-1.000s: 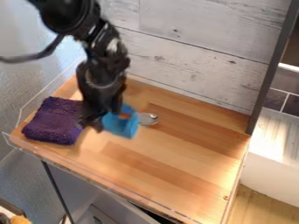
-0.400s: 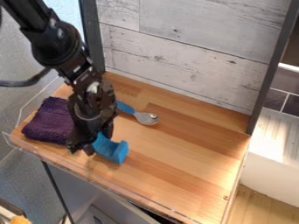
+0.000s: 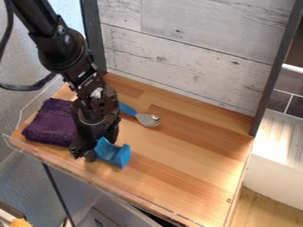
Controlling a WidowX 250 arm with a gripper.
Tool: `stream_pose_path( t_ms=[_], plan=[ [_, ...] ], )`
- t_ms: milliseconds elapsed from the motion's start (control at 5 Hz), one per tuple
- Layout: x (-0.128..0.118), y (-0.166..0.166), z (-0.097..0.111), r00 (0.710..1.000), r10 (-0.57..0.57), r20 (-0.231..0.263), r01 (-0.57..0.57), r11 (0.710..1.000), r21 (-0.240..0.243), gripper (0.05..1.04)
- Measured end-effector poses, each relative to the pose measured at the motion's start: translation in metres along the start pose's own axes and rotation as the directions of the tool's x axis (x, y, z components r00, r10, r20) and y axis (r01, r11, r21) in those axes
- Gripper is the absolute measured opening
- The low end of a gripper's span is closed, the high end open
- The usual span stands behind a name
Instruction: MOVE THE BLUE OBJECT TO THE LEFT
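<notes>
Blue obj. (image 3: 122, 157) on wood surface (image 3: 177, 164), L half, nr. front edge, right at gripper (image 3: 87, 153). Jaws: cannot tell whether apart, together or clamped on obj. Purple cloth (image 3: 50, 122) nr. L corner. Blue-handled utensil (image 3: 148, 119) farther back, toward rear edge.

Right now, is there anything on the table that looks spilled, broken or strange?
Nothing stands out: the cloth looks folded, the spoon lies flat, and the blue object is toward the table's front edge. I see no spill.
</notes>
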State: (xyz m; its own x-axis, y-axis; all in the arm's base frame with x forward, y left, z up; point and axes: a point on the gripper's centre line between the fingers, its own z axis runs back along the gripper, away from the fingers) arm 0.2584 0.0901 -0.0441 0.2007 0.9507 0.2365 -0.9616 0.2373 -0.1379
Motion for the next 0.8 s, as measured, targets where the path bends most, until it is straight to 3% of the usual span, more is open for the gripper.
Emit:
stream_pose_path(
  t_ms=[400, 800],
  plan=[
    [0.005, -0.003, 0.01, 0.997, 0.077, -0.02, -0.077, 0.997, -0.026, 1.004],
    [0.017, -0.018, 0.055, 0.986, 0.165, -0.021, -0.166, 0.978, -0.123, 1.001]
  ],
)
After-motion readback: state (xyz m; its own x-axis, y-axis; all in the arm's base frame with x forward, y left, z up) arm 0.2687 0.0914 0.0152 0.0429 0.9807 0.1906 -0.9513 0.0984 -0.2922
